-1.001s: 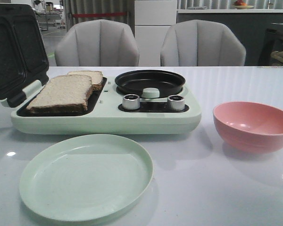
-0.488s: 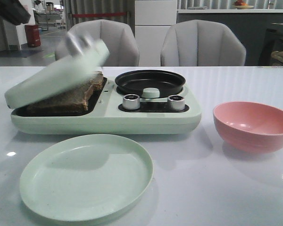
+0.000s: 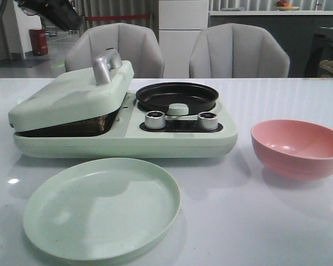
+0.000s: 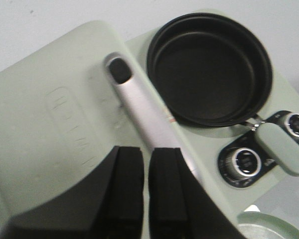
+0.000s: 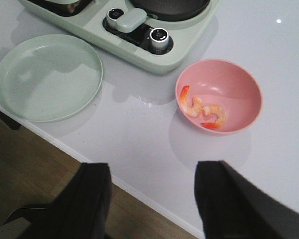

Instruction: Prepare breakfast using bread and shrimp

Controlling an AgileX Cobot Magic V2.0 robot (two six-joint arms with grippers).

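Observation:
The bread is almost wholly hidden under the pale green lid [image 3: 72, 94] of the sandwich maker; only a dark sliver of crust [image 3: 100, 123] shows in the gap. The lid rests slightly propped on it. My left gripper [image 4: 146, 172] is partly open and empty, hovering above the lid beside its silver handle [image 4: 142, 112]; the left arm [image 3: 50, 12] shows at the top left of the front view. Two shrimp [image 5: 204, 112] lie in the pink bowl [image 5: 239, 79]. My right gripper [image 5: 154, 199] is open and empty over the table's front edge, short of the bowl.
A black round pan [image 3: 176, 95] with a pale green knob [image 3: 177, 109] sits on the appliance's right half, behind two silver dials [image 3: 154, 119]. A pale green plate [image 3: 101, 208] lies in front. The pink bowl [image 3: 298, 148] stands at the right. Two chairs stand behind the table.
The sandwich maker's lid has swung from fully open down onto the bread. The left arm has come in at the top left and moved across above the lid.

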